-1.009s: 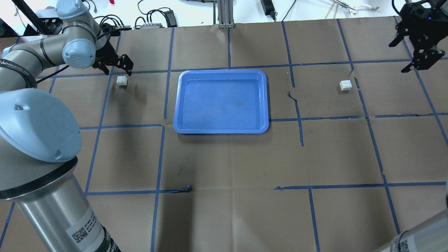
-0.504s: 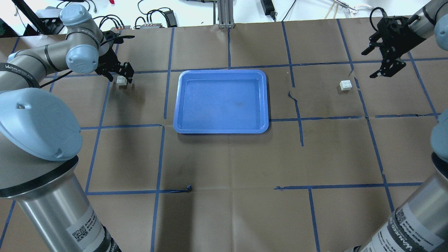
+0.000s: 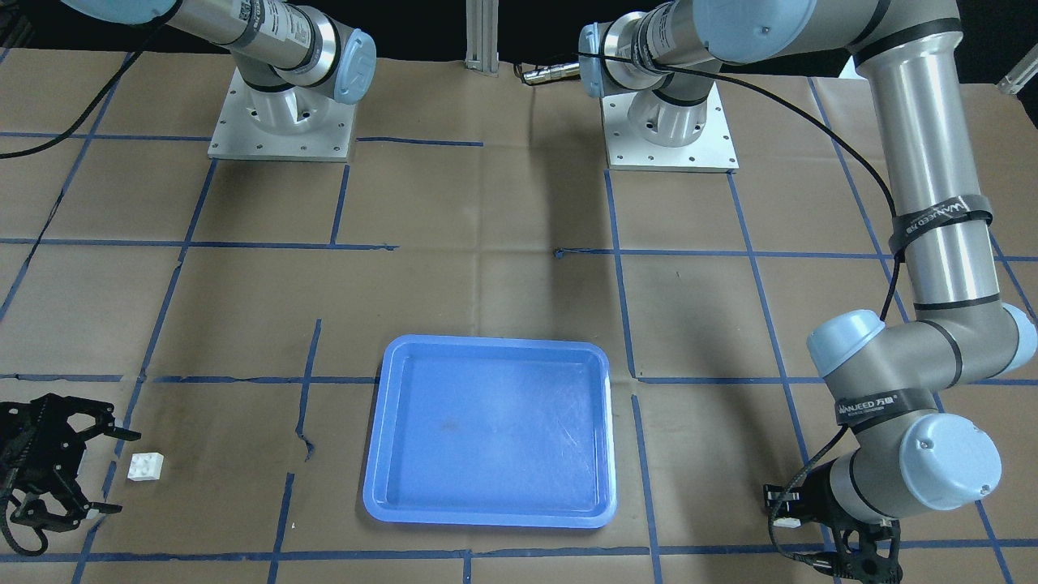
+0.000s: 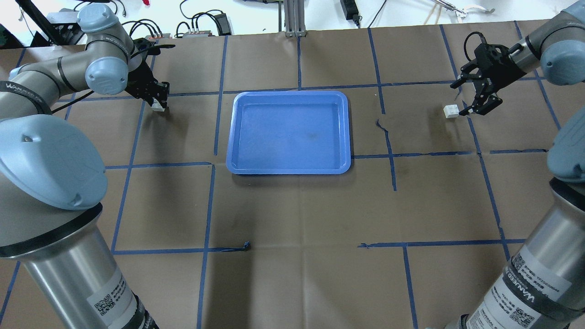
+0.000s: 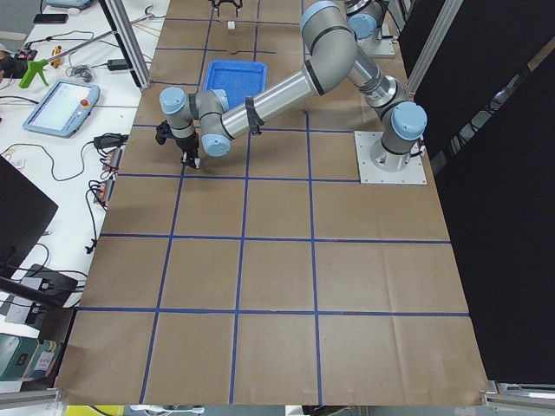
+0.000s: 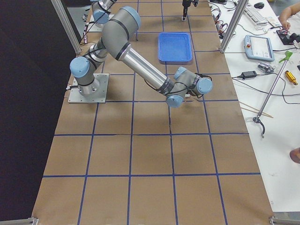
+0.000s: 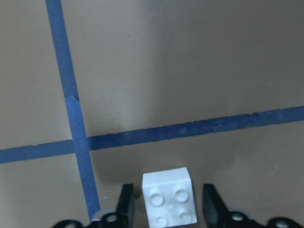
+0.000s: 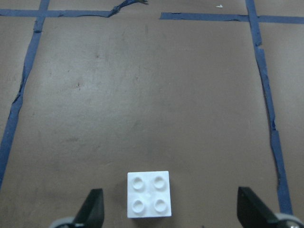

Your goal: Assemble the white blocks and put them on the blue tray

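The blue tray (image 4: 289,132) lies flat near the middle of the bench (image 4: 292,219), whose brown paper cover is marked into squares with blue tape. The two white blocks sit on the bench outside the tray, one at either end of it and each well apart from its rim, both with their four studs facing up. The left block (image 7: 170,197) rests just beside a crossing of two tape lines. The left claw (image 4: 157,101) is lowered over it and set narrow, its two fingers (image 7: 212,204) standing on either side of the block. In the left wrist view a thin strip of bench shows between each finger and the block's wall, so the claw straddles the block without pressing on it. The right block (image 8: 148,194) lies on bare paper close to a tape line. The right claw (image 3: 113,472) is spread wide and points towards it. In the right wrist view the block sits about level with the tips of the fingers (image 8: 92,209), nearer to one finger than to the other, and touches neither. Both arms reach out from the robot's base to the far side of the bench.
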Controlling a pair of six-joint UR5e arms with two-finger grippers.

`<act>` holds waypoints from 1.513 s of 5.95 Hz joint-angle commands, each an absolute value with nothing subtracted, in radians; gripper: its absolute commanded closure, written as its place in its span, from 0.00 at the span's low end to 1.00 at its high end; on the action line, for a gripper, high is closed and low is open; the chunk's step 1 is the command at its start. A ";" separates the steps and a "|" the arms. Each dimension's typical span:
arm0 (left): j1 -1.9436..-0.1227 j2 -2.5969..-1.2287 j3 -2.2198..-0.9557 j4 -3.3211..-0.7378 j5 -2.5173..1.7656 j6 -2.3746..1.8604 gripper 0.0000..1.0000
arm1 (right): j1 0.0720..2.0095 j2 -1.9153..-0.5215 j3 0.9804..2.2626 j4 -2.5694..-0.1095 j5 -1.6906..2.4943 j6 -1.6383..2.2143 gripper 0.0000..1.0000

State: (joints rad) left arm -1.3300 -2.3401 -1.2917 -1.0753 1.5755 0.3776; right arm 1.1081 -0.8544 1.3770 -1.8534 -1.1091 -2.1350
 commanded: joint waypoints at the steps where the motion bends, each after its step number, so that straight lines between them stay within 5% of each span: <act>1: -1.331 -2.317 -1.289 -1.071 1.559 0.402 0.95 | 1.106 -0.828 1.388 -1.910 -1.117 -2.141 0.00; 6: -1.549 -2.062 -1.473 -1.129 1.476 0.905 1.00 | 1.097 -0.841 1.390 -1.870 -1.120 -2.140 0.08; 9: -1.688 -2.034 -1.540 -1.072 1.336 1.130 1.00 | 1.097 -0.841 1.388 -1.856 -1.126 -2.141 0.37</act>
State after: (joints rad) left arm -1.6293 -2.0367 -1.5302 -1.0859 1.3359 1.0828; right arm 1.0967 -0.8406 1.3894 -1.8570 -1.1234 -2.1413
